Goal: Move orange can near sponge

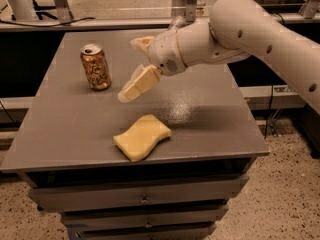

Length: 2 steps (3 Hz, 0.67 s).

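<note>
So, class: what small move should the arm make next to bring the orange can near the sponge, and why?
Probably carry the gripper toward the orange can and lower it around the can's body. The can stands upright and ungrasped, apart from the sponge; the gripper hangs open beside it, holding nothing.

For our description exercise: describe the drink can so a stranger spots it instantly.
Find the grey table. At its far left stands a small coppery-orange metal drink can, just left of the robot's pale-yellow tool. Unlike the flat pale-yellow foam sponge near the front, it is upright, round and shiny.
</note>
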{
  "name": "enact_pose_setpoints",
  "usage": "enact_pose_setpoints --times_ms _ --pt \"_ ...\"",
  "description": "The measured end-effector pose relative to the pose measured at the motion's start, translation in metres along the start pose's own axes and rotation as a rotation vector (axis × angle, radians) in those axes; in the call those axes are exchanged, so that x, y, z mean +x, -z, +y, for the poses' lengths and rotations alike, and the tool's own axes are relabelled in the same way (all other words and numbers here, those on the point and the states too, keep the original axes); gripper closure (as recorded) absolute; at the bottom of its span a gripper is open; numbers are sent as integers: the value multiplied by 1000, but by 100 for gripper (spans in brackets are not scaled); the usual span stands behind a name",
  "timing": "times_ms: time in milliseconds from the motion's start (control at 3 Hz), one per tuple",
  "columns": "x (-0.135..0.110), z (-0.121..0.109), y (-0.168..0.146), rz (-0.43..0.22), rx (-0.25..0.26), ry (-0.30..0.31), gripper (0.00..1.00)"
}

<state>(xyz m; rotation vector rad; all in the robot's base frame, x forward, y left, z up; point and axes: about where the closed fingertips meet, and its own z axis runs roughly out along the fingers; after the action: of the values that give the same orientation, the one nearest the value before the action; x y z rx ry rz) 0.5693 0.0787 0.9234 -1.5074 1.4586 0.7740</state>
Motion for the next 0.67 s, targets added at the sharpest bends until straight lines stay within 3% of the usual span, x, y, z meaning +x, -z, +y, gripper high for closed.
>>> enact_pose_setpoints --times_ms 667 --pt "-1 1 -10 -23 -16 12 0"
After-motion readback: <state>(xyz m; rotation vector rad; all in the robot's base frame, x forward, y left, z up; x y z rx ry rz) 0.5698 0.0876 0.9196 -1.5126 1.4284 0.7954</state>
